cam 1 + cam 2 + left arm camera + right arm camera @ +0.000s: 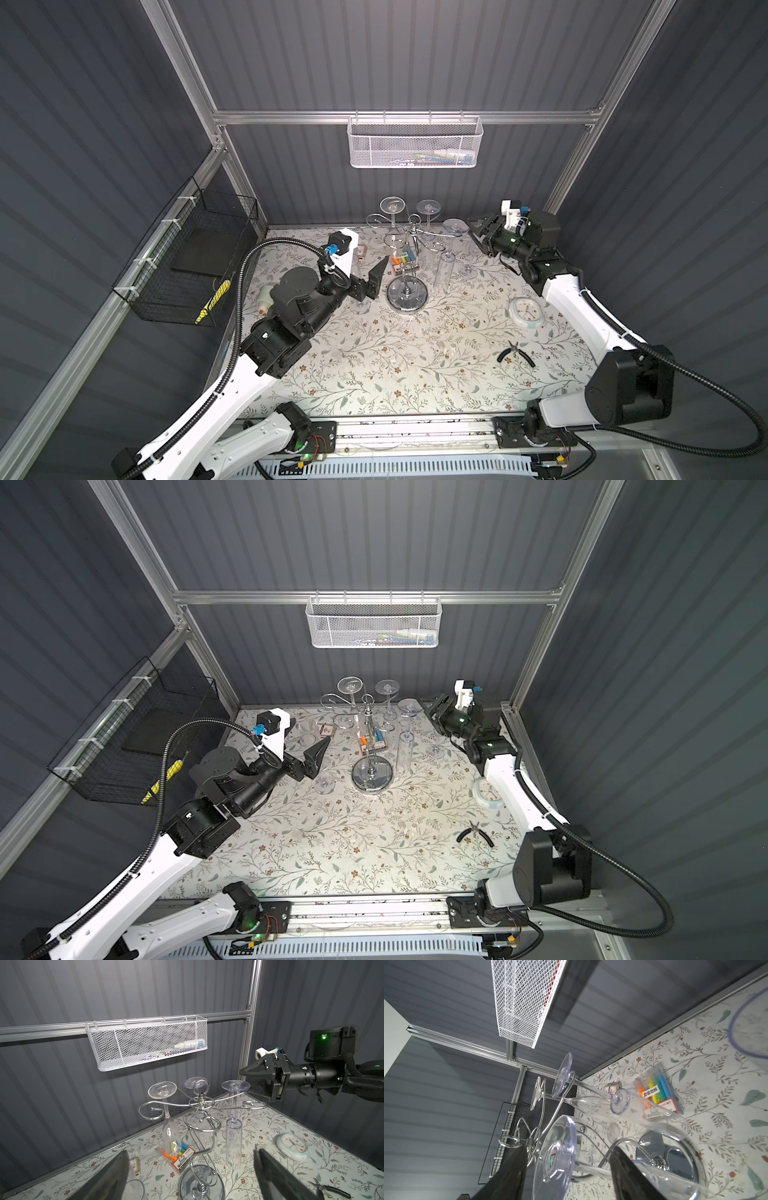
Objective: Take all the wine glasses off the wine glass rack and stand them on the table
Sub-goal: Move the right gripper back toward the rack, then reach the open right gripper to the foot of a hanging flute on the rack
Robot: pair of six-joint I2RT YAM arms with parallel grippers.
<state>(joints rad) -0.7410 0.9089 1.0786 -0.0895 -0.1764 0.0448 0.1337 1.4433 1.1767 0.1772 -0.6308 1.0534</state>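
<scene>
The chrome wine glass rack (407, 296) stands mid-table on its round mirror base, scroll arms on top (200, 1103). Three clear glasses hang upside down from it. My right gripper (471, 231) is at the rightmost wine glass (453, 227). In the right wrist view its fingers (623, 1167) stand either side of that glass's foot (556, 1157) and upper stem, with a gap showing on one side. The left wrist view shows the same straddle at the foot (235, 1085). My left gripper (373, 282) is open and holds nothing, left of the rack's base.
Clear glasses stand on the cloth by the left gripper (360, 307) and right of the rack (468, 271). A marker pack (405, 258) lies behind the base. A clock (527, 311) and pliers (513, 353) lie right. White mesh basket (415, 141) on the back rail, black wire basket (187, 257) at left.
</scene>
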